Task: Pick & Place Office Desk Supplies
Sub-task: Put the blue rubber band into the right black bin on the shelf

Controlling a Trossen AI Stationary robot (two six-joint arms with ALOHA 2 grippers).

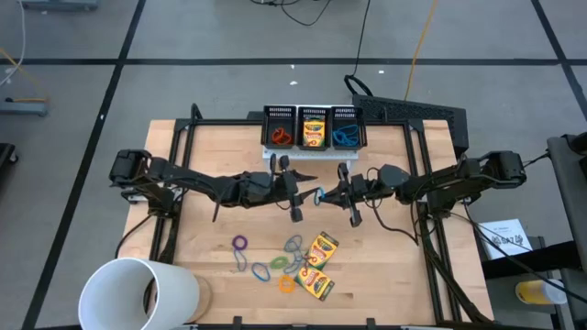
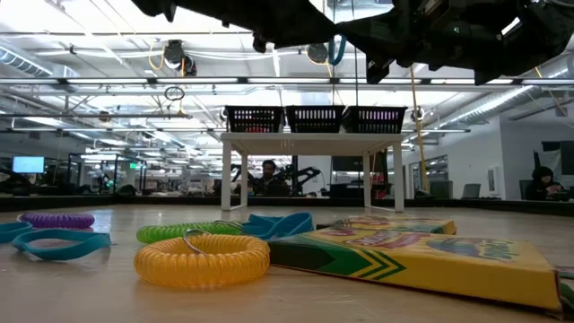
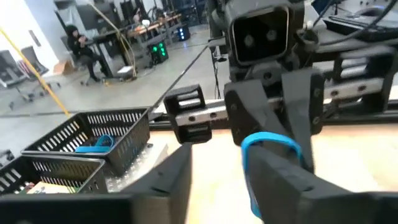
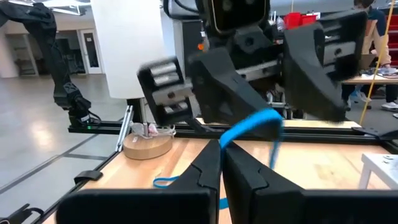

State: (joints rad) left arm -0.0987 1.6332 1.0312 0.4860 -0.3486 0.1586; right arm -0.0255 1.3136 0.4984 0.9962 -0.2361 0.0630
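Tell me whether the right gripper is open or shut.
Shut. In its wrist view the right gripper has its two fingers pressed together on the blue rubber band, above the table between both arms.

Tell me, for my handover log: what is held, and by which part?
The right tool pinches one end of the blue band; the left tool is open.

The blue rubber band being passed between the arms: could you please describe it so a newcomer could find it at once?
Look above the middle of the wooden table, in front of the three black mesh bins, where both arms meet. The blue rubber band hangs pinched in the shut right gripper, facing the open left gripper. Unlike the other loops, it is off the table.
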